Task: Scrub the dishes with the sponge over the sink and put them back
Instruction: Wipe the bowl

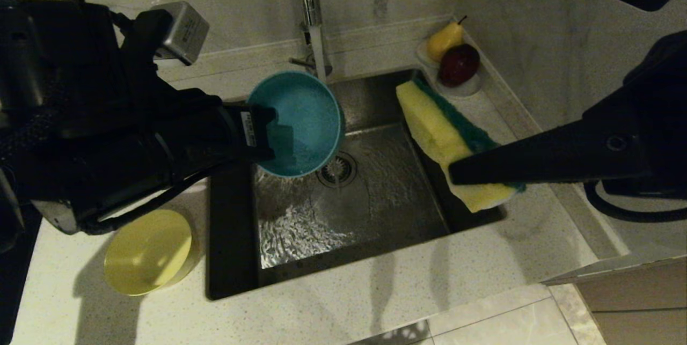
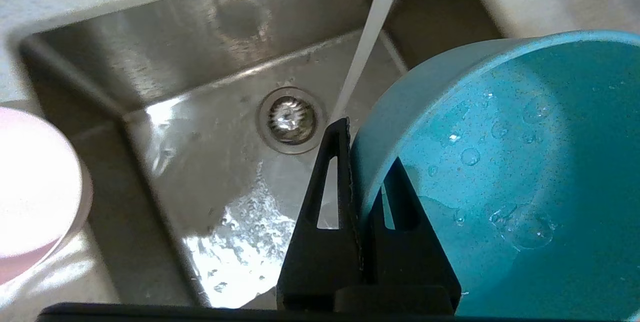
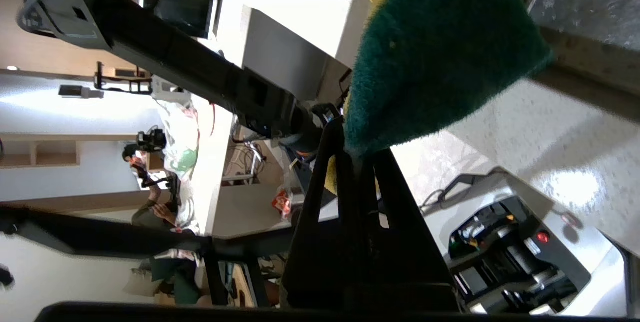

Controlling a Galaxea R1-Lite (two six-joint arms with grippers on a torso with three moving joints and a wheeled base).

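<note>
Two grippers are busy over the sink [image 1: 300, 237], w/ water running from the tap [image 1: 311, 23] to the drain [image 1: 337, 169]. Left gripper [image 1: 268, 138] is clenched on the rim of the blue bowl [image 1: 303, 122], one finger inside, one outside, holding it tilted above the sink's left half, mouth facing up. Droplets cling inside the bowl. Right gripper [image 1: 456, 173] is clamped on one end of the sponge [image 1: 440, 136], which hangs over the sink's right edge, green side away from the bowl.

Step looks like: bowl wetted, scrub about to start. Sponge and bowl are well apart, so next move probably needs them brought together above the sink, foam into the bowl.

Yellow bowl [image 1: 147, 251] sits on the counter left of the sink, near corner. Fruit saucer [image 1: 461, 87] sits at the sink's far right corner.
</note>
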